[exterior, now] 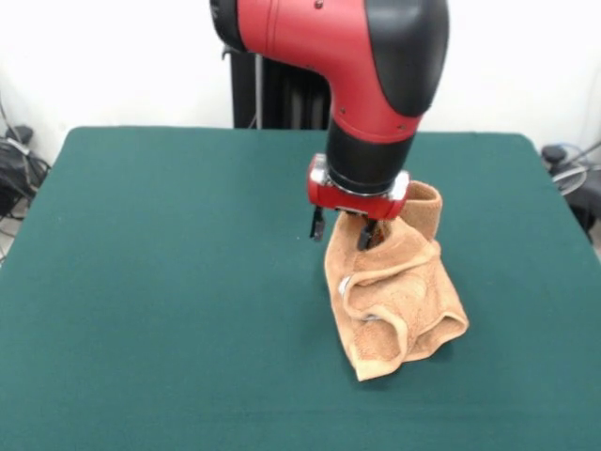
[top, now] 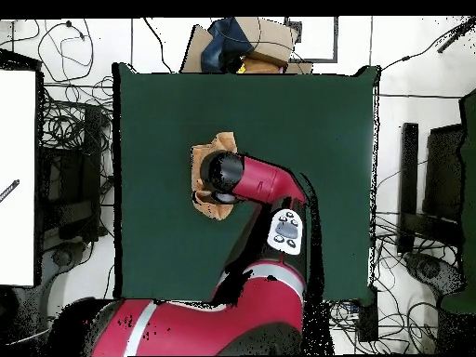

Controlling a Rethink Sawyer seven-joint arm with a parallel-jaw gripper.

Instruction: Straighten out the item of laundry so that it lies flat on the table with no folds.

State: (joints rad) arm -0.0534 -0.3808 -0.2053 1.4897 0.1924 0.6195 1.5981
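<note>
Front view: we see the gripper [exterior: 344, 231] with one finger buried in the upper folds of the towel [exterior: 394, 301], not pinching it; the other hangs clear beside it. The towel lies crumpled on the table [exterior: 169, 282].

Overhead view: the arm [top: 256, 181] covers most of the towel [top: 212, 149]; the fingers are hidden.

Tangled cables [top: 70, 125], cardboard box [top: 265, 42], white panel [top: 17, 177]
</note>
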